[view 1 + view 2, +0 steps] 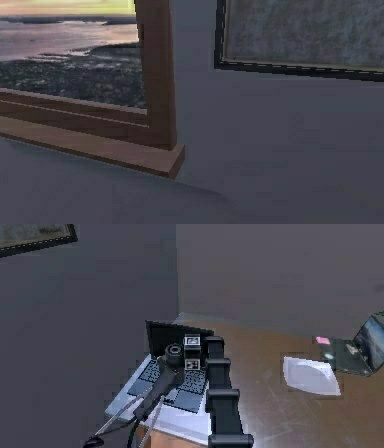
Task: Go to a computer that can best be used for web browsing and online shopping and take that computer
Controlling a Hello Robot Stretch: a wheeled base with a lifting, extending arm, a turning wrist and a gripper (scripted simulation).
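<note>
Dark arm bar (226, 409) over brown wooden bench (275, 409); end effector (125, 416) at open black laptop (165, 336), hold cannot be told. Grasping step, judged; next calls for a clean lift.

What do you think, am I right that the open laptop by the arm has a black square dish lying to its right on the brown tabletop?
Not quite. In the arm side view the square dish on the brown tabletop is white, not black. The rest holds: it lies to the right of the open laptop by the arm.
</note>
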